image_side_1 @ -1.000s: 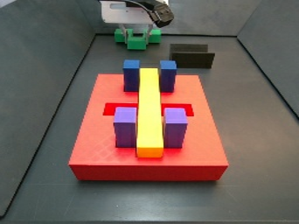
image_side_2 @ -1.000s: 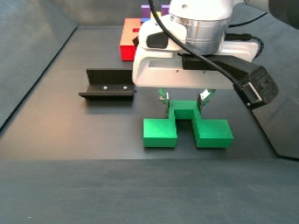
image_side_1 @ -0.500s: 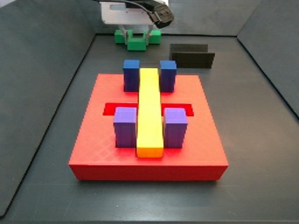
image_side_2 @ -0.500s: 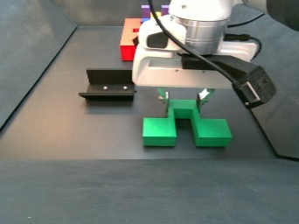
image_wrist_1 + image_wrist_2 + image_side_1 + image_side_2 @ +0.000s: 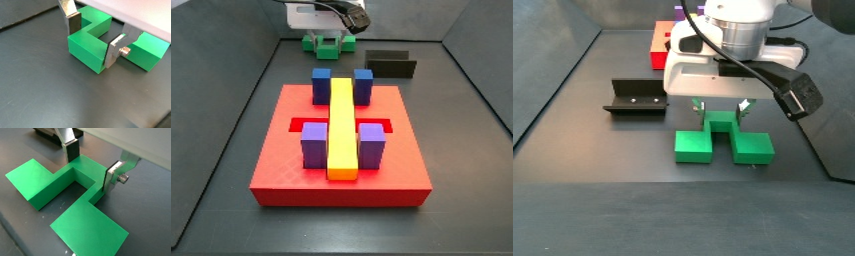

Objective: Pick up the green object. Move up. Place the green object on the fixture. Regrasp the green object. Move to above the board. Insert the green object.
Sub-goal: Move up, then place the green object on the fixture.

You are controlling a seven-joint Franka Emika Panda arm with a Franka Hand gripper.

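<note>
Almost nothing has moved; my gripper (image 5: 723,110) still straddles the green object (image 5: 726,143) on the floor, fingers (image 5: 116,50) closed on its middle, lift pending.

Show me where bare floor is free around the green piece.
Free: floor in front of the green object, and between the fixture and the left wall. Crowded: at the pincer straddling its middle, and between fixture and board.

End effector (image 5: 724,109) sits over the green object (image 5: 724,142) on the counter (image 5: 607,190), one finger (image 5: 72,149) each side of its middle part. In a side view, fixture (image 5: 635,98) lies left of it, board (image 5: 663,45) behind.
</note>
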